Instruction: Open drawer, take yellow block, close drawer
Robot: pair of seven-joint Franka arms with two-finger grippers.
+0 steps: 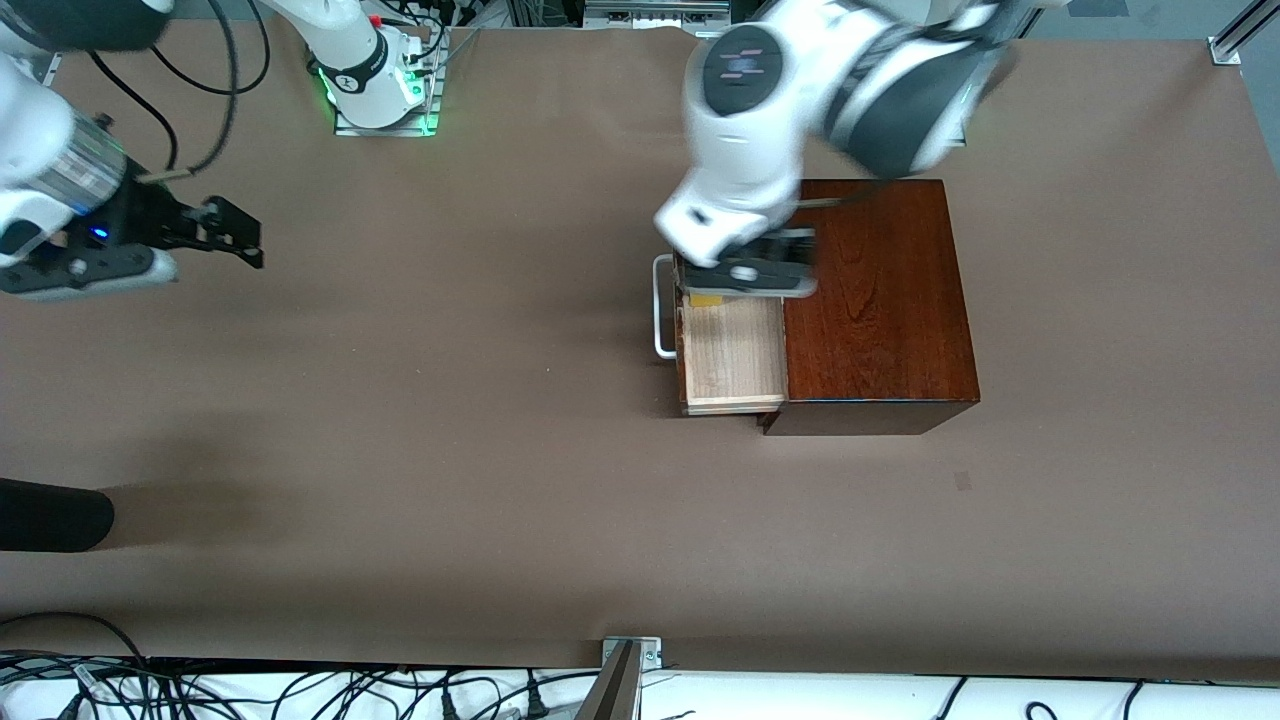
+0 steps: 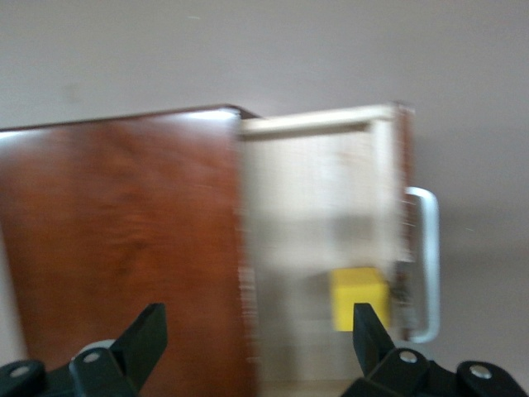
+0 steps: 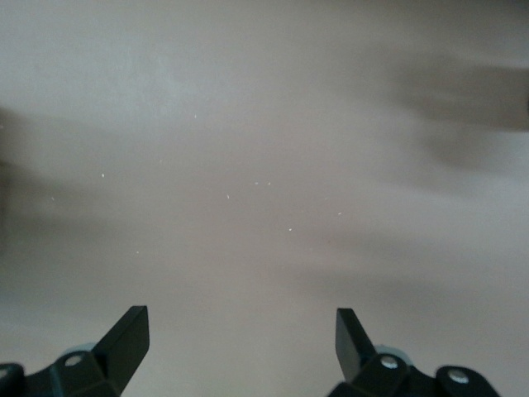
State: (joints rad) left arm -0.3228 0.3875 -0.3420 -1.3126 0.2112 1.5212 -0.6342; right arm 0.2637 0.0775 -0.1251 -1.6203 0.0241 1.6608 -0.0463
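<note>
**Drawer open, left gripper over yellow block**

Setup: mahogany-coloured box (image 1: 880,300) on brown paper-covered table (image 1: 450,450), toward left arm's end. Drawer (image 1: 730,355) pulled part-way out of the box toward the right arm's end; pale wood tray floor exposed, dark front panel w/ white U-shaped bar handle (image 1: 662,305) at the box's 9 o'clock in front view.

Yellow block (image 2: 359,298): sits in the drawer tray, about midway along the drawer front, just beside it, resting on tray floor. In front view only a sliver of yellow (image 1: 707,299) shows under the gripper body. Block apart from both fingers in left wrist view, nothing clamped.

Left gripper (image 2: 258,335): over the drawer, at approx the box/drawer boundary. Fingers (image 2: 145,335) spread wide; one fingertip over the box lid, the other (image 2: 369,331) over the tray beside the block. Wrist view blurred; height above tray not readable. In front view the arm's wrist (image 1: 745,255) hides the fingertips.

Right gripper (image 3: 241,339): over bare table at right arm's end, approx 9 o'clock from the box, well apart from it. Fingers (image 3: 128,335) apart, empty; wrist view shows only the paper surface. Right arm moves.

Other: dark rounded obj (image 1: 50,515) at table edge nr right arm's end, id unclear.
</note>
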